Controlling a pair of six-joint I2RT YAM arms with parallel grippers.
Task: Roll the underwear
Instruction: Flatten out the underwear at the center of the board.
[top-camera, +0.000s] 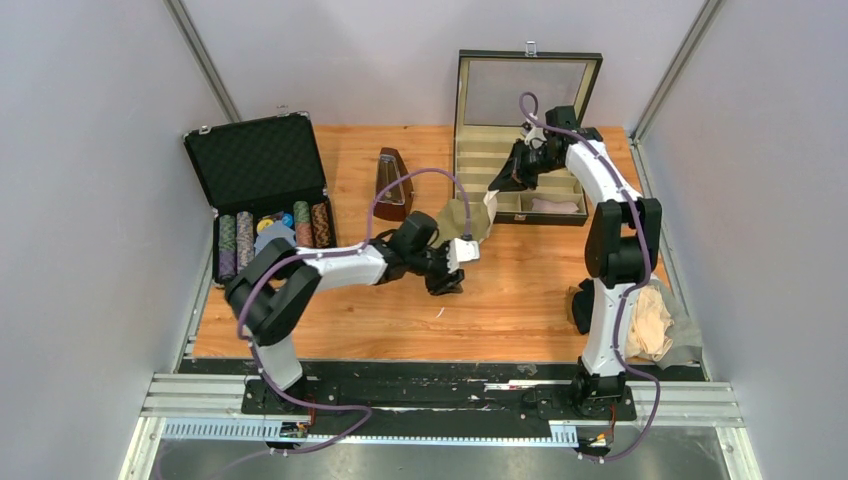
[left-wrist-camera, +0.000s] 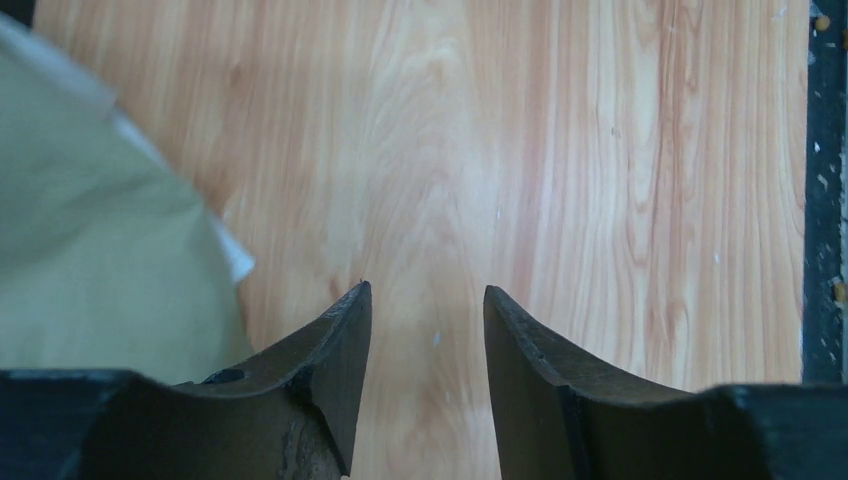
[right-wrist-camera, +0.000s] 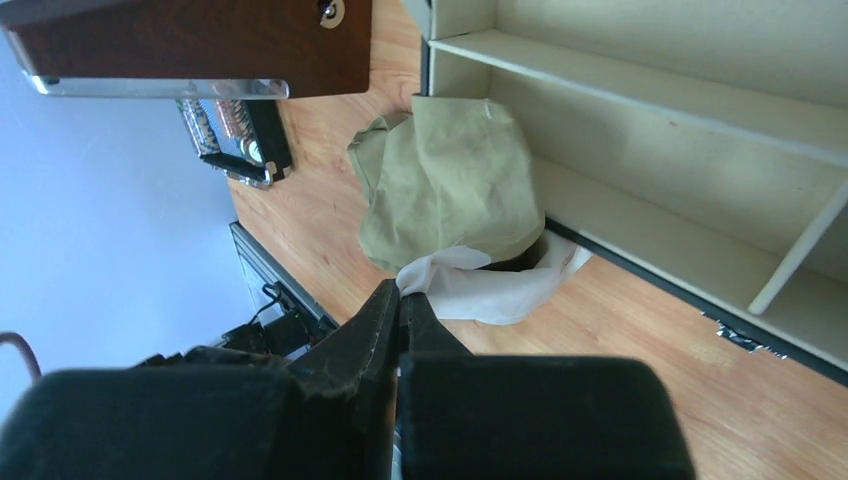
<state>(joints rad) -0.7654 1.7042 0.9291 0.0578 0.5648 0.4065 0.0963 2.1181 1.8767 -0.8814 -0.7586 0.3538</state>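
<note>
Nearest, one cream-beige underwear (top-camera: 650, 318) lies on one grey cloth (top-camera: 688, 337) by the right arm's base, further in the left gripper (left-wrist-camera: 427, 295) hangs half-spread and empty above the bare table (top-camera: 350, 320), and beyond it the right gripper (right-wrist-camera: 400, 297) pinches tight the pale waistband of one olive underwear (right-wrist-camera: 450, 180), lifted just before one open divided box (top-camera: 480, 150).

Robotics lab test cell. Two robot arms, left arm (top-camera: 330, 262) and right arm (top-camera: 600, 185), bolted to slotted aluminium rails (top-camera: 200, 395) at near edge of wooden worktop (top-camera: 510, 310). Plain grey partition panels (top-camera: 90, 150) box in worktop on three sides, with metal corner posts (top-camera: 200, 55). Purple cables (top-camera: 425, 170) loop along arms. Cameras ride on wrists. Unrelated props look staged: open chip case (top-camera: 255, 160), metronome (top-camera: 392, 185), compartment box (top-camera: 530, 90).
</note>
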